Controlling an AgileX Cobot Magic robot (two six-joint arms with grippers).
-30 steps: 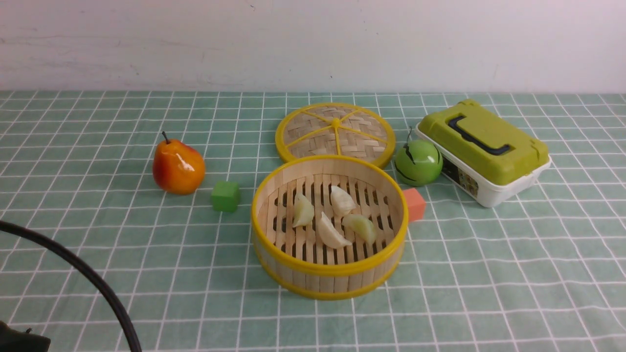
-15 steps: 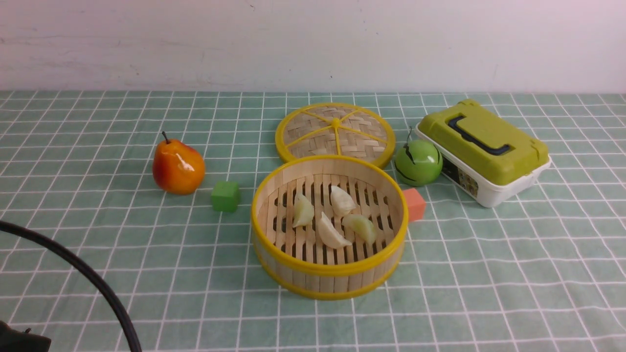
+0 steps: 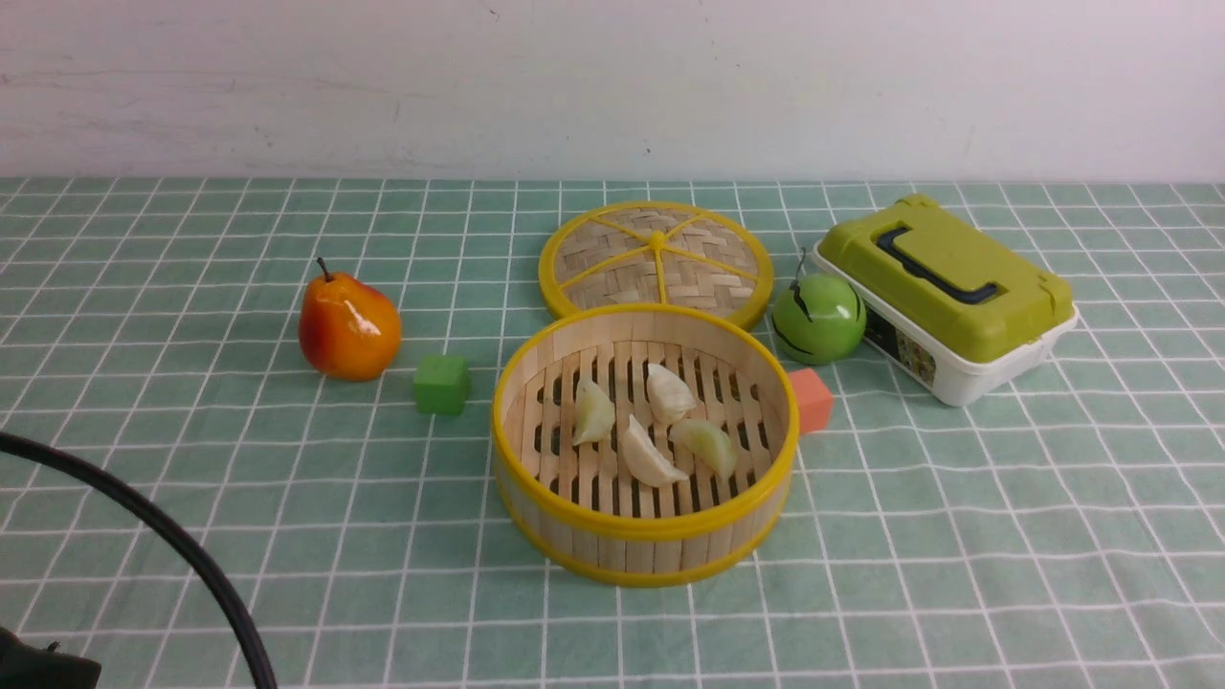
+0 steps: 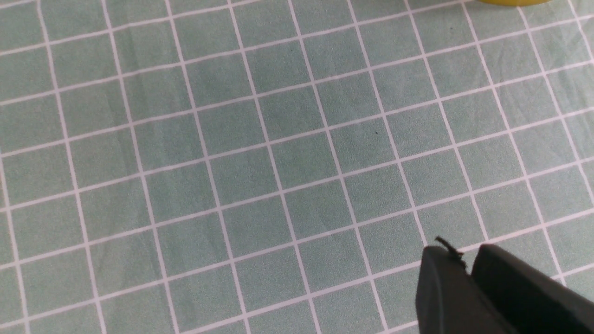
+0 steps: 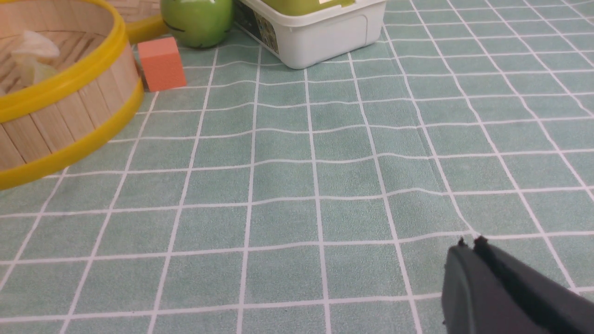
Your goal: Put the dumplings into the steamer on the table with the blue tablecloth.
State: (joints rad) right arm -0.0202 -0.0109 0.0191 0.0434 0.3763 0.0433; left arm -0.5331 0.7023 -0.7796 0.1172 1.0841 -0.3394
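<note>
The steamer, a round bamboo basket with yellow rims, stands mid-table on the blue tablecloth. Several pale dumplings lie on its slatted floor, among them one at the left, one at the back and one at the front. Only my left gripper shows in the front view. In the left wrist view my left gripper hangs over bare cloth, its tips a narrow gap apart and empty. In the right wrist view my right gripper is shut on nothing, over cloth to the right of the steamer.
A woven lid lies behind the steamer. A pear and a green cube sit to its left. A green apple, an orange cube and a green-lidded box sit to its right. A black cable arcs at the near left.
</note>
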